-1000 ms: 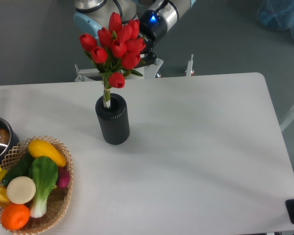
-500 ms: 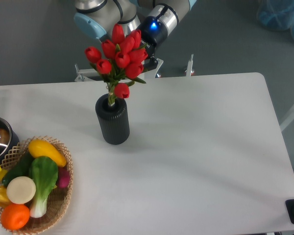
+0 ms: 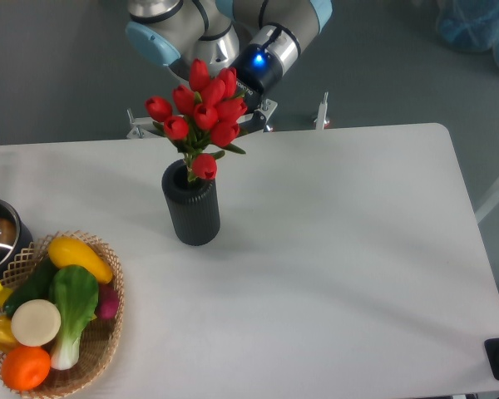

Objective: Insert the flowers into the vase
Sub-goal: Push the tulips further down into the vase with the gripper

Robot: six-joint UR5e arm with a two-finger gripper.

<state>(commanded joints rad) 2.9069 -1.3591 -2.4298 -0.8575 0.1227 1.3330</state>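
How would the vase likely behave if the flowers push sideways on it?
The vase is taller than wide and stands free on the table, so it may tip or slide. The flowers bunch well above its rim, giving leverage. Its ribbed matte wall suggests decent grip, but weight cannot be judged.

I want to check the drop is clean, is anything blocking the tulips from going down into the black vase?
Nothing visible does. The flowers hang directly over the vase, the lowest bloom at its rim. The wicker basket sits well off to the side.
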